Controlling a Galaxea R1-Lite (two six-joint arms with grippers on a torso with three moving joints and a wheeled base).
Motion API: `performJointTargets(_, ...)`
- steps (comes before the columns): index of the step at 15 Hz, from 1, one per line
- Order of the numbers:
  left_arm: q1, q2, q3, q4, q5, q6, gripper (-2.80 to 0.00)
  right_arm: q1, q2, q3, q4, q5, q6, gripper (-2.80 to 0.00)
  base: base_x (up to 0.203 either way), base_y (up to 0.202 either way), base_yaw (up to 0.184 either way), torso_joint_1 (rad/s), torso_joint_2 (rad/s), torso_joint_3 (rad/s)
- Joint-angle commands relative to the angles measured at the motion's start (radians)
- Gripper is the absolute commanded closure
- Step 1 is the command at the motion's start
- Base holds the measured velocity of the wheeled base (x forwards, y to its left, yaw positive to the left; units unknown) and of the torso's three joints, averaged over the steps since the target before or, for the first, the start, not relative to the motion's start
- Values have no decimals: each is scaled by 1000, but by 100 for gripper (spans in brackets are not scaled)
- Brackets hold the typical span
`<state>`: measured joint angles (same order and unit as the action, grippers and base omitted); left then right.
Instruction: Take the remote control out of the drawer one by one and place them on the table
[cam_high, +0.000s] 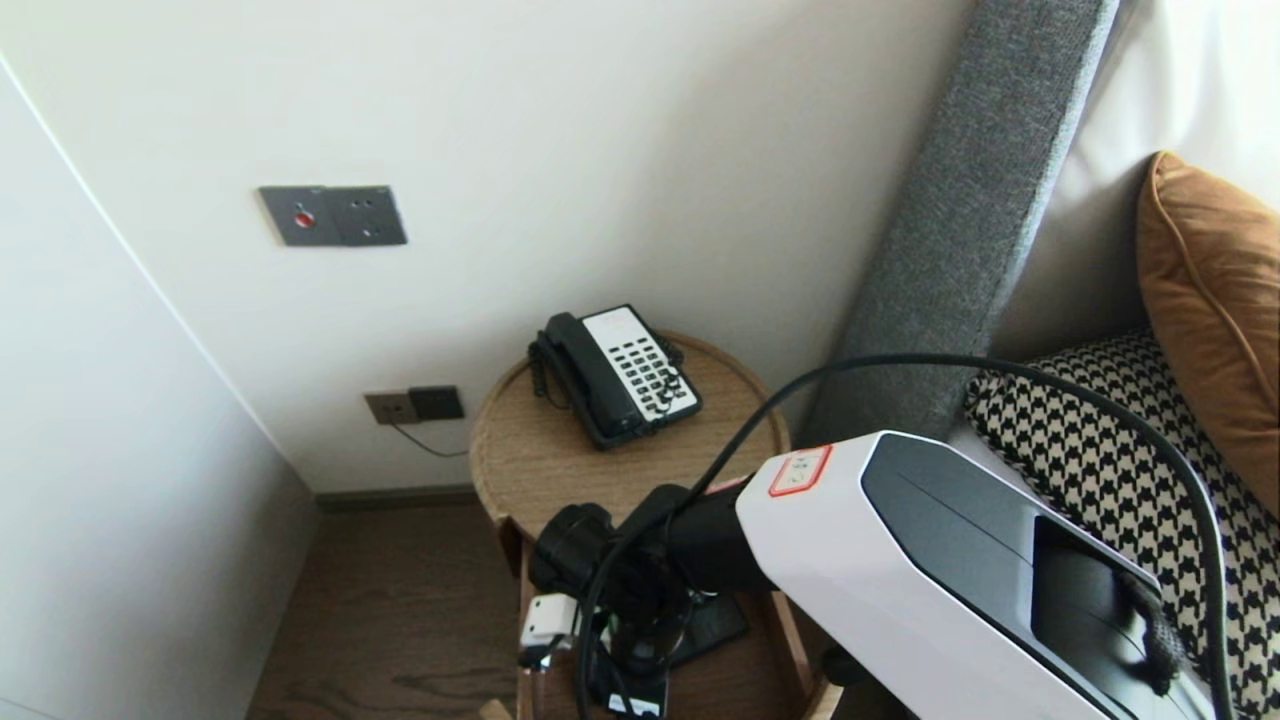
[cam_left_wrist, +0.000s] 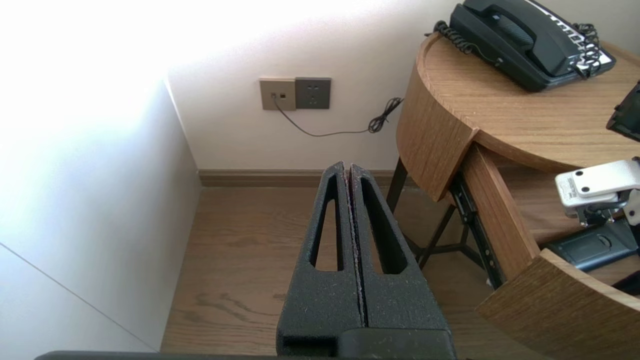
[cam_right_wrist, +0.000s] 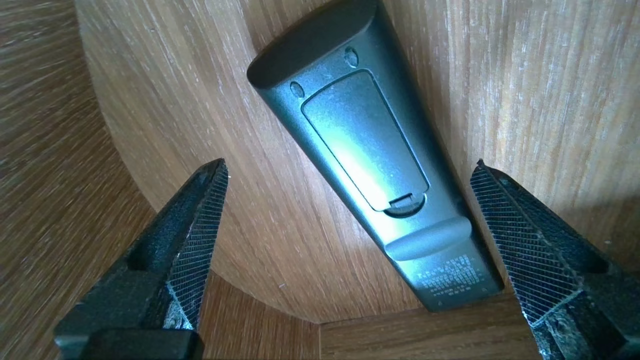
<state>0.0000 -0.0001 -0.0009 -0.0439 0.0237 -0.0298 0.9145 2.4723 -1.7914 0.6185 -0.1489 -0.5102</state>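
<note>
Nearest to us is the white casing of our right arm (cam_high: 900, 570), reaching down into the open drawer (cam_left_wrist: 550, 305) of the round bedside table (cam_high: 540, 460). In that drawer lies the remote control (cam_right_wrist: 372, 150), back side up. Its labelled end is close against a straight wooden edge and its other end points toward the drawer's curved wall. Bare wood shows along both its long sides, so we have room there. Our right gripper (cam_right_wrist: 350, 162) hangs just above it with the fingers spread wide, one to each side of the remote control, holding nothing and touching nothing we can see. A telephone (cam_high: 615, 375) sits on the tabletop, well apart. Our left gripper (cam_left_wrist: 348, 170) is parked over the floor (cam_left_wrist: 240, 260) beside the table, fingers pressed together on nothing
</note>
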Motion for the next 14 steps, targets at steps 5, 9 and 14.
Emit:
performJointTargets(5, 0, 0, 1, -1, 1, -1, 0, -2, 37, -20, 9, 3, -4, -280, 0, 0, 0, 0, 0, 0)
performJointTargets(9, 0, 0, 1, -1, 0, -1, 0, -5, 45, -20, 10, 5, -5, -280, 0, 0, 0, 0, 0, 0)
performJointTargets(14, 0, 0, 1, -1, -1, -1, 0, -8, 53, -29, 10, 3, -7, 0, 0, 0, 0, 0, 0, 0)
